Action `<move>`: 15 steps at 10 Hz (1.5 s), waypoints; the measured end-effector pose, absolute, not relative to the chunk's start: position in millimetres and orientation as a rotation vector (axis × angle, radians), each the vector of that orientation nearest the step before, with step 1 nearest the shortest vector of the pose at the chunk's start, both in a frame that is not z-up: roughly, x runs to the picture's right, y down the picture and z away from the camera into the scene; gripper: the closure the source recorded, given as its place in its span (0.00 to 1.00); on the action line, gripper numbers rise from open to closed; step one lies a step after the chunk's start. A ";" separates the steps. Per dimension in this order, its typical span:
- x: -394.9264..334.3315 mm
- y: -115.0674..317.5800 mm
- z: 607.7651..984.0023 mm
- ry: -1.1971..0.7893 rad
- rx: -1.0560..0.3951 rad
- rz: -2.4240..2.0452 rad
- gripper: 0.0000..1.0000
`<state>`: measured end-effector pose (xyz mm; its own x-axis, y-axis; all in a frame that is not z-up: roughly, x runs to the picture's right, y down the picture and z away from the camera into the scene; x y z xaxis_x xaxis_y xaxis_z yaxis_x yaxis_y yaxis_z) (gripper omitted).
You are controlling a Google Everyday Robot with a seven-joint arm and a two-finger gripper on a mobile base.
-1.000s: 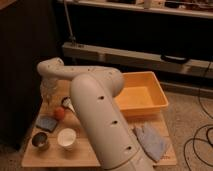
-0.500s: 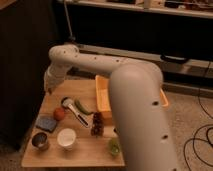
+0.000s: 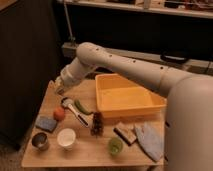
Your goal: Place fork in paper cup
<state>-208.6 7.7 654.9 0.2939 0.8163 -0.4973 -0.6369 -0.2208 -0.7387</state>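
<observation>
The paper cup (image 3: 66,138) is plain white and stands upright near the table's front left. My gripper (image 3: 60,88) hangs high over the back left part of the table, well behind the cup, at the end of the white arm (image 3: 125,67) that reaches in from the right. It is shut, and I cannot tell whether anything is in it. The fork is hidden; I see no grey metal fork on the table.
A yellow bin (image 3: 127,95) fills the back right. A white-handled utensil (image 3: 75,111), green pepper (image 3: 83,106), orange fruit (image 3: 59,114), blue sponge (image 3: 46,123), steel cup (image 3: 40,141), green cup (image 3: 115,145), dark cluster (image 3: 97,123), scrubber (image 3: 126,132) and blue cloth (image 3: 149,140) crowd the wooden table (image 3: 80,155).
The arm's bulk has swung up and to the right, uncovering the middle and front of the table. The gripper stays over the back left corner.
</observation>
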 end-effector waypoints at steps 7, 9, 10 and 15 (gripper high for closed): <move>-155.6 23.5 633.9 -0.204 -1.249 1.304 1.00; -156.9 23.4 633.9 -0.205 -1.251 1.302 1.00; -157.4 23.2 635.3 -0.203 -1.254 1.299 1.00; -171.7 56.8 632.4 -0.083 -1.511 1.131 1.00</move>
